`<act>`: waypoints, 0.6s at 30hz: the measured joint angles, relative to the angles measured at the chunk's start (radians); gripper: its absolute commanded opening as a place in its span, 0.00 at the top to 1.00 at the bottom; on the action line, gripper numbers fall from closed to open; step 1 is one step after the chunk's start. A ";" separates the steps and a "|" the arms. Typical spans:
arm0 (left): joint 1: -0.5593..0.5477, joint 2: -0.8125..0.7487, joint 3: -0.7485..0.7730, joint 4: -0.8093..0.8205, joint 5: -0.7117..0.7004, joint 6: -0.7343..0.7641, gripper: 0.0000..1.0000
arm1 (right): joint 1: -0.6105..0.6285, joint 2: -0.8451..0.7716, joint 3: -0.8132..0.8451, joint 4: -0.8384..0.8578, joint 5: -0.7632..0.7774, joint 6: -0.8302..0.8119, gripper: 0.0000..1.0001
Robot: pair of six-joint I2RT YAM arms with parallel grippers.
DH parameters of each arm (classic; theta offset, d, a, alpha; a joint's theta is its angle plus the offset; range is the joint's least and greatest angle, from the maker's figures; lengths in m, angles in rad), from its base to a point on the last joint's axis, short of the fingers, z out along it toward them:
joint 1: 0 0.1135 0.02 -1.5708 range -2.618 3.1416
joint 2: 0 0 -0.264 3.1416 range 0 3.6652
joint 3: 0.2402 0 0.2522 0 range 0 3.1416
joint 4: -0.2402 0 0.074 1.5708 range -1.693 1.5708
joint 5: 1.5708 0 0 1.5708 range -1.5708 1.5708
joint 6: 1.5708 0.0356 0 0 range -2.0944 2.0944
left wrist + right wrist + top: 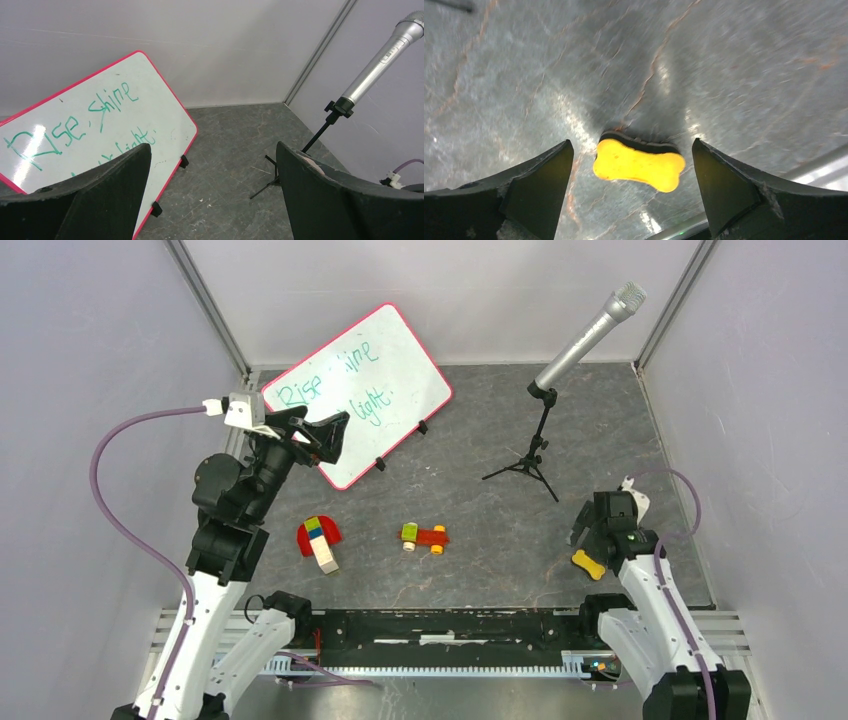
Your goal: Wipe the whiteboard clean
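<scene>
The whiteboard [360, 390] with a pink-red rim stands tilted at the back left on black clip feet, with green writing on it. It also shows in the left wrist view [95, 135]. My left gripper [318, 443] is open and empty, raised in front of the board's lower left corner. A yellow bone-shaped eraser [588, 564] with a dark underside lies on the table at the right. My right gripper [631, 155] is open just above it, and the eraser [638, 165] lies between its fingers, untouched.
A silver microphone [585, 337] on a black tripod stand [528, 462] stands at the back right. A red, yellow and green toy block piece [320, 538] and a small red toy car [425, 536] lie mid-table. Grey walls enclose the table.
</scene>
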 measured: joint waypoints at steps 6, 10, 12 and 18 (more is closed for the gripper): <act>-0.003 0.005 0.000 0.000 0.000 0.000 0.00 | 0.007 0.039 -0.061 0.038 -0.208 -0.010 0.09; -0.003 0.011 0.000 0.000 0.000 0.000 0.00 | 0.073 0.042 -0.078 0.077 -0.311 0.005 0.08; -0.003 0.015 0.000 0.000 0.001 0.000 0.00 | 0.145 0.056 -0.079 0.100 -0.336 0.029 0.08; -0.005 0.032 0.000 0.000 0.005 -0.001 0.00 | 0.345 0.103 -0.085 0.215 -0.374 0.124 0.08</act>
